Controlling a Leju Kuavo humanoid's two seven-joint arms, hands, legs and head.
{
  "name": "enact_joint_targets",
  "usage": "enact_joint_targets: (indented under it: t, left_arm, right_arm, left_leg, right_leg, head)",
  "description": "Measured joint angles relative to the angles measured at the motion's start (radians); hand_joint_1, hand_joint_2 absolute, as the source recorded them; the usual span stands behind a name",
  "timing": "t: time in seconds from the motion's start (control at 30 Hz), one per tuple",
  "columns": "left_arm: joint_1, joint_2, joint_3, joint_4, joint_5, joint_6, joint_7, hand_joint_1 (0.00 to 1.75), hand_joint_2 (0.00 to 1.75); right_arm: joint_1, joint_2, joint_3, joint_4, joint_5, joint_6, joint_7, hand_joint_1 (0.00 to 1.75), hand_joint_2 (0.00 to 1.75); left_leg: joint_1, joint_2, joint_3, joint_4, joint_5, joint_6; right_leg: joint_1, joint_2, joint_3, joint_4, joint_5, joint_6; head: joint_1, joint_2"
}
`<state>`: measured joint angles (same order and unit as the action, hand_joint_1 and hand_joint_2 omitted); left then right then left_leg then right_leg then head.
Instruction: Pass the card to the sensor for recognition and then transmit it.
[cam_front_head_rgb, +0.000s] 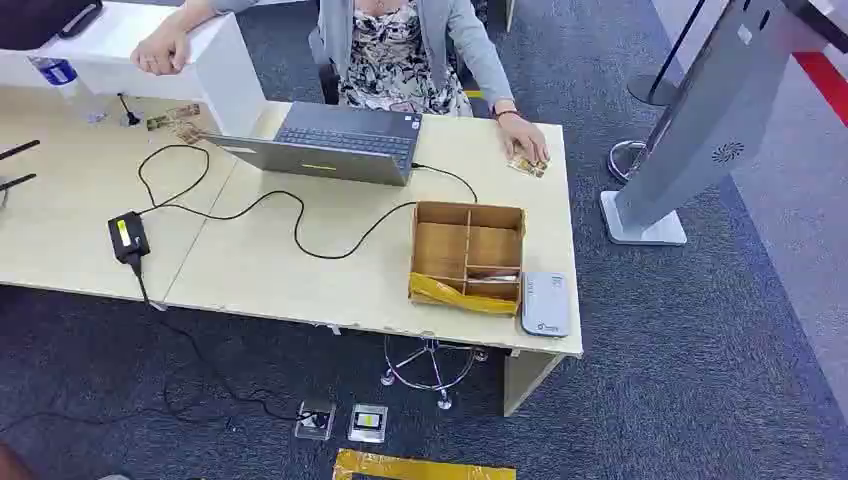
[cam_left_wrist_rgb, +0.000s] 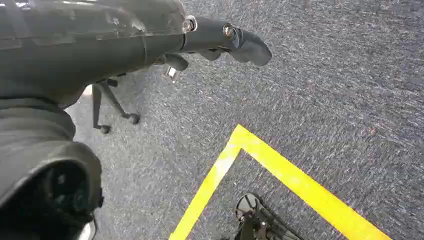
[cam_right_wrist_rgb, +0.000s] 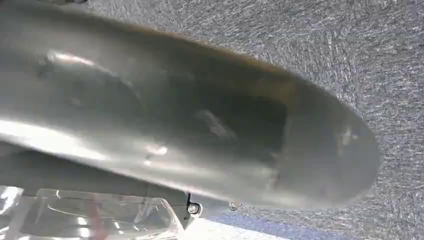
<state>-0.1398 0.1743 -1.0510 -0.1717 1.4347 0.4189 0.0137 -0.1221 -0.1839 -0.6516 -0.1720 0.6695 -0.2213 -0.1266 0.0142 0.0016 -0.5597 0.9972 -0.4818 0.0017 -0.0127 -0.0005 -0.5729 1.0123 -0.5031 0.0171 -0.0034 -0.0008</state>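
Tape (cam_front_head_rgb: 425, 466) marks the near floor, likely the robot's standing spot. Left hand (cam_left_wrist_rgb: 220, 42) hangs over carpet, holding nothing, fingers loosely apart; whether the right hand (cam_right_wrist_rgb: 280, 150) holds anything I cannot tell. Reader (cam_front_head_rgb: 545, 303) lies at the desk's (cam_front_head_rgb: 300, 280) near right edge, beside the box (cam_front_head_rgb: 467, 256), within easy reach. Farther, the card (cam_front_head_rgb: 527, 166) rests under a person's hand (cam_front_head_rgb: 525, 143), probably awaiting handover.

Left hand (cam_left_wrist_rgb: 150, 45): glossy grey cover, dark fingers (cam_left_wrist_rgb: 250, 46), silver screws.
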Motion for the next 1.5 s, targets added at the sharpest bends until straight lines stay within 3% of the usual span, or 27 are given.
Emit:
enact_joint_targets:
  t: [0.8, 1.13, 1.37, 1.4, 1.5]
  left_arm:
    - [0.0, 0.002, 0.0, 0.0, -0.029, -0.005, -0.006, 0.0, 0.0]
    - [0.0, 0.011, 0.0, 0.0, -0.047, -0.059, -0.026, 0.0, 0.0]
    - [0.001, 0.024, -0.002, 0.0, -0.072, -0.134, -0.035, 0.0, 0.0]
    - [0.001, 0.026, -0.002, 0.0, -0.073, -0.139, -0.035, 0.0, 0.0]
    - [0.001, 0.034, -0.003, 0.0, -0.082, -0.154, -0.035, 0.0, 0.0]
  right_arm:
    - [-0.008, 0.0, 0.0, 0.0, 0.01, -0.009, 0.018, 0.0, 0.0]
    - [-0.007, -0.003, -0.007, 0.0, -0.032, -0.015, 0.035, 0.0, 0.0]
    - [-0.007, -0.021, -0.026, 0.001, -0.075, -0.003, 0.077, 0.0, 0.0]
    - [-0.007, -0.027, -0.03, 0.001, -0.077, 0.005, 0.072, 0.0, 1.75]
    - [-0.007, -0.057, -0.047, 0.001, -0.089, 0.034, 0.038, 0.0, 1.75]
  left_leg:
    - [0.0, 0.0, 0.0, 0.0, 0.0, 0.0]
    - [0.0, 0.0, 0.0, 0.0, 0.0, 0.0]
    - [0.0, 0.0, 0.0, 0.0, 0.0, 0.0]
    - [0.0, 0.0, 0.0, 0.0, 0.0, 0.0]
    - [0.0, 0.0, 0.0, 0.0, 0.0, 0.0]
  right_leg:
    - [0.0, 0.0, 0.0, 0.0, 0.0, 0.0]
    - [0.0, 0.0, 0.0, 0.0, 0.0, 0.0]
    - [0.0, 0.0, 0.0, 0.0, 0.0, 0.0]
    - [0.0, 0.0, 0.0, 0.0, 0.0, 0.0]
    - [-0.001, 0.0, 0.0, 0.0, 0.0, 0.0]
  head:
    - [0.0, 0.0]
    - [-0.001, 0.0]
    - [0.0, 0.0]
    - [0.0, 0.0]
    - [0.0, 0.0]
